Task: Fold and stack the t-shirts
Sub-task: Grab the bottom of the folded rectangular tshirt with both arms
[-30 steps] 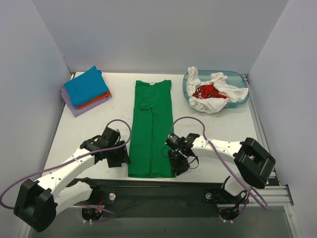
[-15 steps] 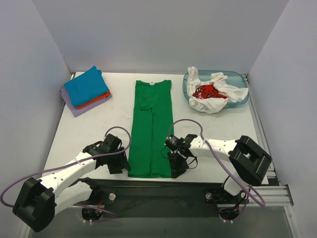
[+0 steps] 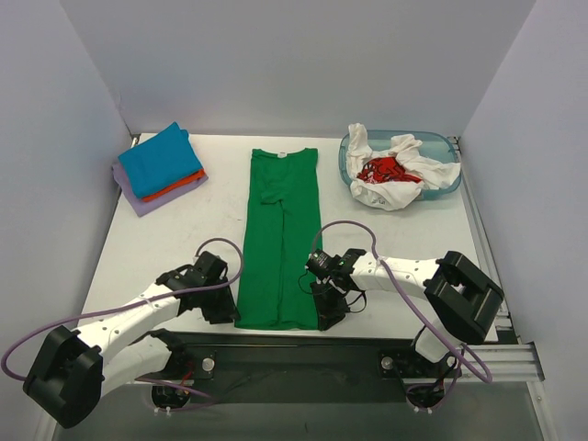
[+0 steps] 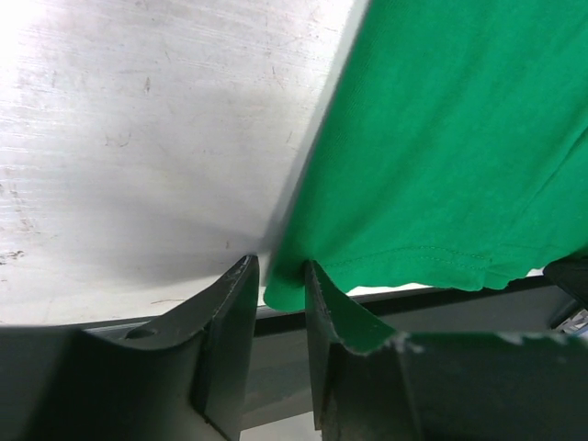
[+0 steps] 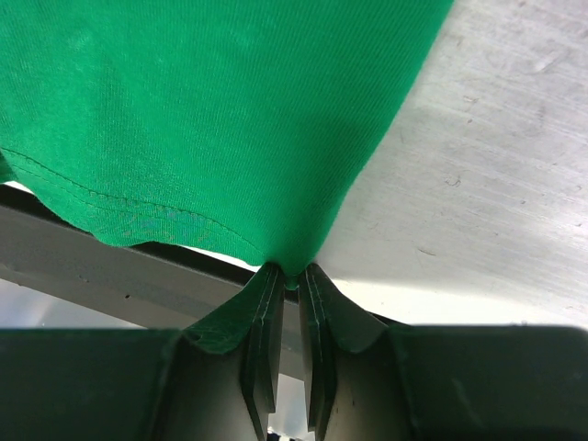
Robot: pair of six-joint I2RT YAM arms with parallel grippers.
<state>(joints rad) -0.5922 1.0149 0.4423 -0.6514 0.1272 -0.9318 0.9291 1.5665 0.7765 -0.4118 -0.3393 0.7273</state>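
Although the green t-shirt lies flat as a long narrow strip down the middle of the desk, collar far and hem at the near edge, neither hem corner is secured yet. Fingers of the right end effector are slightly apart around the right hem corner, not yet clamped. Those of the left end effector stand apart with the left hem corner between them, not visibly pinched.

The folded shirts are stacked far left. A white shirt and a red shirt lie crumpled in the tub, far right.

Risk, as judged: the left bite is shallow. A lift now could drop that corner or take one layer only, so the strip would open and the fold skew.
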